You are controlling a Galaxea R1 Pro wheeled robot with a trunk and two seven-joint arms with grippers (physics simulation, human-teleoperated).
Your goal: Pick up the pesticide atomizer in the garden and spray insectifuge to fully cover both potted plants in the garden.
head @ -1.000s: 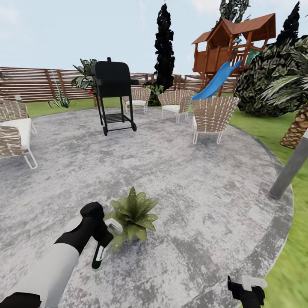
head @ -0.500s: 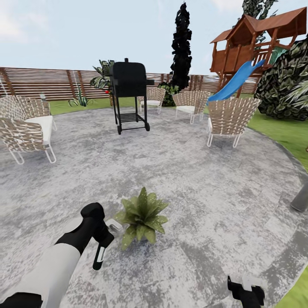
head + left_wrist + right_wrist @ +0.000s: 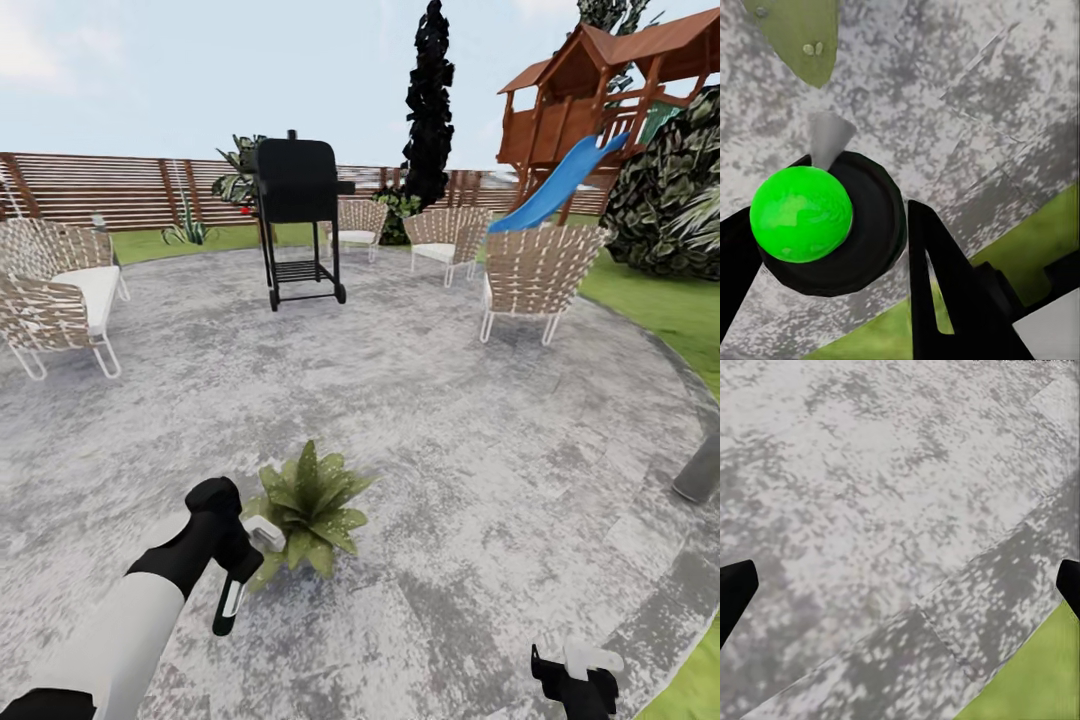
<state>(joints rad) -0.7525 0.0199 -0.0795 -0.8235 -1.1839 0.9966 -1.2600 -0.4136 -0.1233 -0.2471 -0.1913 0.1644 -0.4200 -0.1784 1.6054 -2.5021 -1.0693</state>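
Flat, even daylight falls on the patio (image 3: 450, 420) around me, with no cast shadows and no glare. Beyond the grill (image 3: 295, 220), the fence (image 3: 90, 190) bows near the frame edge. My wrist views look coarse and pixelated.

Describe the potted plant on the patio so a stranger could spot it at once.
On the round grey patio, look in front of the black grill, near the left tool holding the sprayer. The potted plant is a low rosette of broad, pointed green leaves, alone on bare paving.
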